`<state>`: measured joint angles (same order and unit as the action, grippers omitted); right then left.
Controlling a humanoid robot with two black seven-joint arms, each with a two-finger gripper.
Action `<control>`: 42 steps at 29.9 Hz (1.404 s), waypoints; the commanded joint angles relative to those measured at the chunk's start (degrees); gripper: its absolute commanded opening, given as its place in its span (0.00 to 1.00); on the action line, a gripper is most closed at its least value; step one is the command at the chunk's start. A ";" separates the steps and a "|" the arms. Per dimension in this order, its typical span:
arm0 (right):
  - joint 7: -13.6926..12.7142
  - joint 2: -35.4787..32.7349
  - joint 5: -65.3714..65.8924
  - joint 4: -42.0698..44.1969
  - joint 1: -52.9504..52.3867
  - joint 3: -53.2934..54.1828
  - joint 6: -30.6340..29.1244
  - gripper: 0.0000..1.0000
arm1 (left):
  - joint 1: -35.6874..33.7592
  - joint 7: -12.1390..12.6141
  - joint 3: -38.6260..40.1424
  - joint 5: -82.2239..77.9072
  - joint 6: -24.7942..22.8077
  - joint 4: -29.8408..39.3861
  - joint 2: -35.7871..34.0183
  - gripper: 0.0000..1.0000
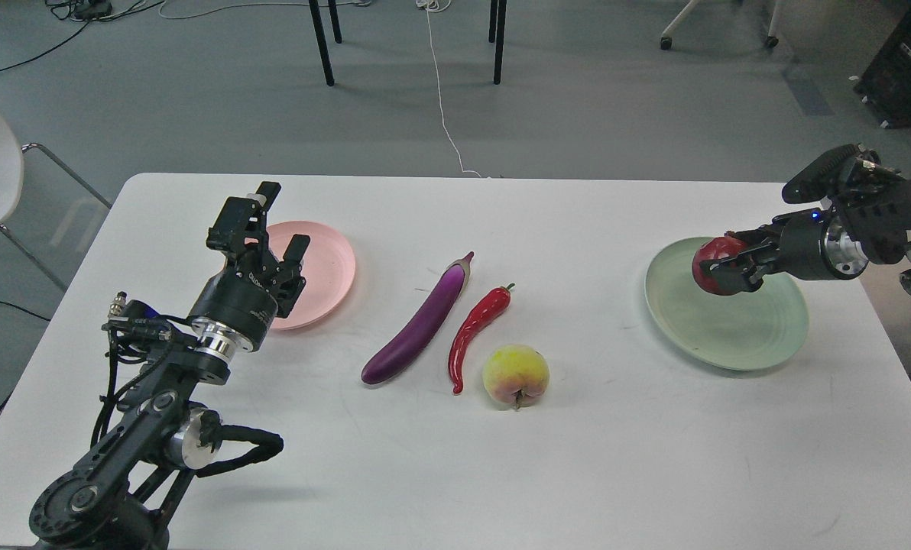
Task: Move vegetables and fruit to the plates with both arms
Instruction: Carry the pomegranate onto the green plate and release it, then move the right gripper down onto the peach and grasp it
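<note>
So right gripper (723, 267) is clamped on the dark red round pomegranate (714, 263) over the pale green plastic plate (731, 344), left gripper (276, 225) spread and empty, glossy purple eggplant (419, 325), red chili pepper (477, 325) and yellow-green peach (515, 374) not plated yet.

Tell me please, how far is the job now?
Nothing looks finished: the pink plate is bare. In hand: the right pincer grips the pomegranate over the green plate; whether it touches the plate is unclear. Left: eggplant, chili pepper and peach lie on the table. The left pincer is open, holding nothing.
</note>
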<state>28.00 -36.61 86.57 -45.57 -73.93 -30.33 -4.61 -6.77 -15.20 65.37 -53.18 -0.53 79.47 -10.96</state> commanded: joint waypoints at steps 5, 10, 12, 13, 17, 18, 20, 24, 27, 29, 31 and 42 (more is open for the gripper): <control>0.00 3.56 -0.09 3.56 1.07 0.10 0.39 0.58 | 0.01 0.00 0.02 0.00 0.00 0.07 -0.03 0.98; 0.00 5.06 -0.09 4.17 1.94 0.01 0.74 0.64 | 0.01 0.00 0.02 0.00 0.00 0.07 -0.29 0.98; 0.00 5.50 -0.09 5.14 2.21 0.10 0.74 0.68 | 0.01 0.00 0.02 0.00 0.00 0.07 -0.29 0.98; 0.00 5.76 -0.09 5.32 2.38 0.01 0.74 0.71 | 0.01 0.00 0.02 0.00 0.00 0.16 -0.29 0.98; 0.00 5.85 -0.17 5.49 2.56 0.36 0.92 0.94 | 0.01 0.00 0.02 0.00 0.00 0.16 -0.29 0.98; 0.00 5.85 -0.17 5.49 2.56 0.45 0.92 0.95 | 0.09 0.00 0.02 0.00 0.00 0.16 -0.29 0.98; 0.00 5.59 -0.26 5.41 2.56 0.71 0.92 0.96 | 0.09 0.00 0.02 0.00 0.00 0.16 -0.29 0.98; 0.00 5.15 -0.70 4.70 1.86 1.15 0.92 0.97 | 0.09 0.00 0.02 0.00 0.00 0.16 -0.29 0.98; 0.00 4.45 -0.88 3.83 0.20 3.78 0.65 0.98 | 0.01 0.09 0.02 0.09 -0.09 0.16 -0.20 0.98; 0.00 3.40 -1.14 0.16 -2.00 5.80 0.22 0.98 | 0.01 0.00 0.02 0.00 -0.09 0.25 -0.29 0.98; 0.00 1.56 -2.10 -5.64 -4.89 6.51 -0.22 0.98 | 0.01 0.09 0.02 0.09 -0.09 0.25 -0.29 0.98; 0.00 5.13 -10.28 -23.07 -15.19 4.94 -12.62 0.99 | 0.01 0.00 0.02 0.00 0.00 0.25 -0.29 0.98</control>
<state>27.99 -34.34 76.42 -67.82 -87.97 -24.52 -16.11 -6.78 -15.14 65.39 -53.14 -0.56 79.71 -11.23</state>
